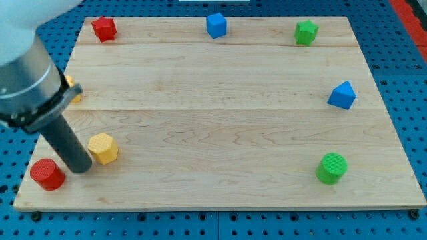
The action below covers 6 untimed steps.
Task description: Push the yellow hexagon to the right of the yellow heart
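The yellow hexagon (103, 147) lies on the wooden board near the view's lower left. My tip (83, 168) rests on the board just left of and slightly below the hexagon, touching or almost touching it. A yellow block (73, 89), probably the yellow heart, shows only as a small sliver at the view's left edge, mostly hidden behind the arm, above the hexagon.
A red cylinder (47, 174) sits at the lower left corner, left of my tip. A red block (104, 29), a blue cube (216, 25) and a green star (305, 32) line the top edge. A blue block (342, 95) and a green cylinder (331, 167) are at the right.
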{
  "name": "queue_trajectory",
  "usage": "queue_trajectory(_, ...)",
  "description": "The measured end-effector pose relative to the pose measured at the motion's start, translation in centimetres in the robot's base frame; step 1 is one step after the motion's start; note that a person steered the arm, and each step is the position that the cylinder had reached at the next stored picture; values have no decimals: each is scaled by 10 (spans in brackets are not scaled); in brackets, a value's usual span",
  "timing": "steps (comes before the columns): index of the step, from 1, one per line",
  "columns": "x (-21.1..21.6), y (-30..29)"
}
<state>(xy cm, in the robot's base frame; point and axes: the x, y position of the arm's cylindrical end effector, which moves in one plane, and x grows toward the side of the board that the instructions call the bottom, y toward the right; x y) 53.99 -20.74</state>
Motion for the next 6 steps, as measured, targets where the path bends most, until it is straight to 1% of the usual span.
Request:
queue_trajectory(1,-47,0)
queue_trajectory(2,-45,-10)
queue_trajectory(3,5,-19)
queue_trajectory(4,17,40)
queue_trajectory(5,-22,50)
queue_trajectory(6,-80,13)
